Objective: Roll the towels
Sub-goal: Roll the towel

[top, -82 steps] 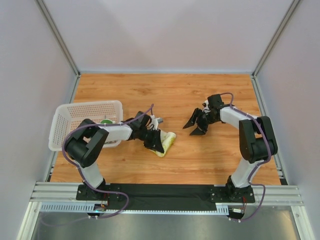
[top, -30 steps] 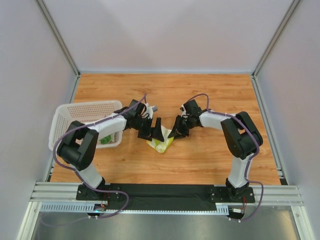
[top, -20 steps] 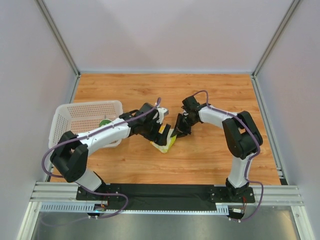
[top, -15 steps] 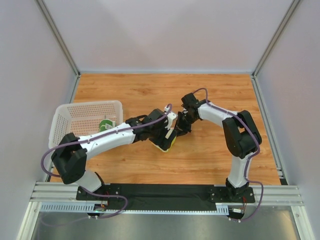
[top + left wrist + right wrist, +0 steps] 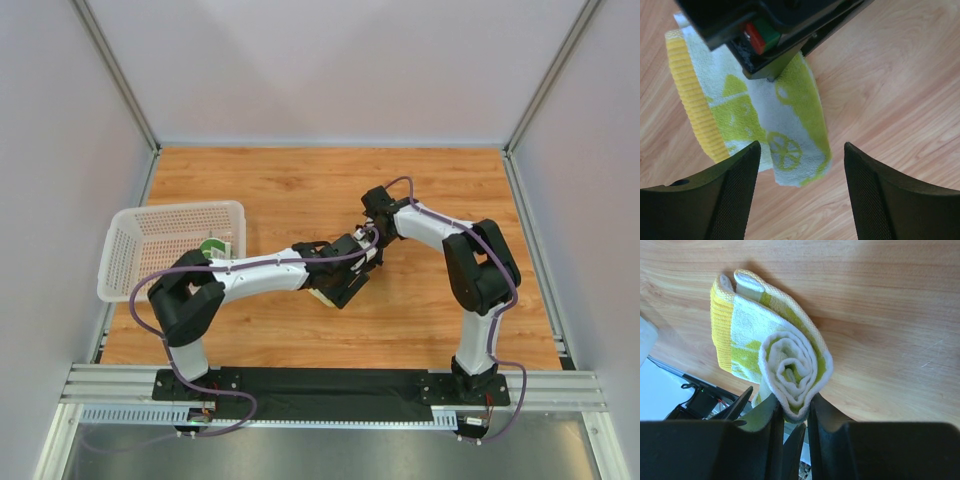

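While right gripper [image 5: 794, 409] pinches rolled towel [image 5: 790, 357], left gripper [image 5: 801, 150] hovers open.

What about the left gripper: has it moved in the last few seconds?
Yes: the left gripper has moved right, away from the basket, toward the right gripper.

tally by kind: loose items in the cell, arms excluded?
Towels: 2 (lime-yellow towel, rolled; white and green towel, in the basket)
Baskets: 1 (white mesh basket)
Total: 3
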